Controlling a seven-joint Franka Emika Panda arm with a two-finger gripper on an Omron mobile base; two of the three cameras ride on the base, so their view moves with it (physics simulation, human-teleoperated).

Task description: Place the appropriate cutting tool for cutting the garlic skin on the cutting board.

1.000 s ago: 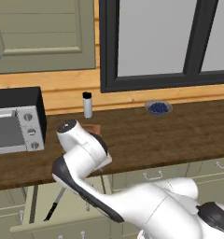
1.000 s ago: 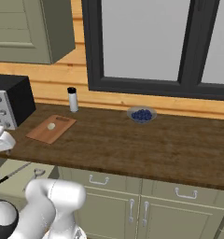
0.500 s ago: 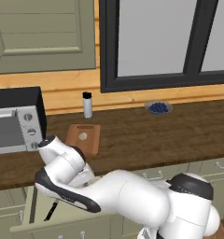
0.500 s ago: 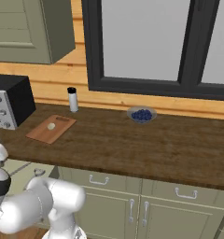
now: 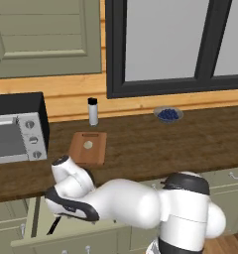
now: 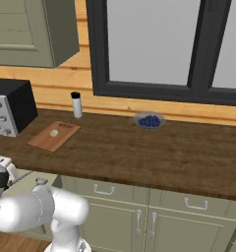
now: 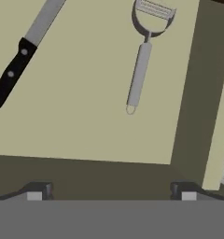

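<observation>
The tool (image 7: 111, 193) points down into an open drawer (image 7: 86, 116), its two dark fingertips (image 7: 37, 191) standing well apart at the bottom of the hand view with nothing between them. On the pale drawer floor the knife (image 7: 21, 56) lies at about 10 o'clock from the tool, running diagonally, black riveted handle lower left and grey blade rising toward the upper edge of the view, where it is cut off. A silver peeler (image 7: 143, 51) with a round head lies at about 1 o'clock, head up and slim handle down, well apart from the knife. Neither utensil touches the tool. In the left base view the arm (image 5: 121, 203) is folded low in front of the bench (image 5: 141, 144), reaching down to the open drawer below its front edge. The cutting board (image 5: 88, 147) lies flat on the bench, with the garlic (image 5: 88, 145) resting near its middle. Behind the board, at 12 o'clock, stands a small white bottle (image 5: 93, 111) with a dark cap. A toaster oven (image 5: 17, 128) sits at the board's 9 o'clock, and a bowl of blueberries (image 5: 168, 114) at about 2 o'clock, well apart.
</observation>
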